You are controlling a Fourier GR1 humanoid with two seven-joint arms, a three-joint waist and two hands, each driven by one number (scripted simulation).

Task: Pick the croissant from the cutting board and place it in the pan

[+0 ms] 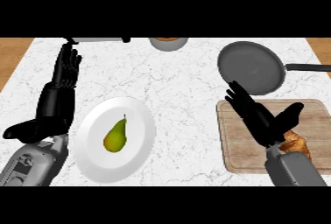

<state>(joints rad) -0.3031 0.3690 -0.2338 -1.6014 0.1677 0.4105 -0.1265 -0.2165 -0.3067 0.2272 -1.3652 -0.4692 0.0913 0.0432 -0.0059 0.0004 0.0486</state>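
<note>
The right robot hand hangs over the pale wooden rectangular cutting board, its black fingers straight and spread, the thumb splayed out to the right; it holds nothing. Just below and to the right of its palm, partly hidden by the grey wrist, lies the golden-brown flaky croissant, on the board's right half. Whether the palm touches the pastry cannot be told from this angle. Ahead of the fingertips, just past the board's far edge, sits the round dark grey metal pan with nothing in it, its black handle running off to the right.

The left robot hand shows at the left side, fingers straight and pointing away, thumb out to the left, resting open. Immediately to its right is a round white plate carrying a yellow-green pear, stem pointing away. Beyond its fingertips, at the far edge of the white marbled counter, lies a pale object with dark ends, and further right a grey round bowl, cut off by the view's edge.
</note>
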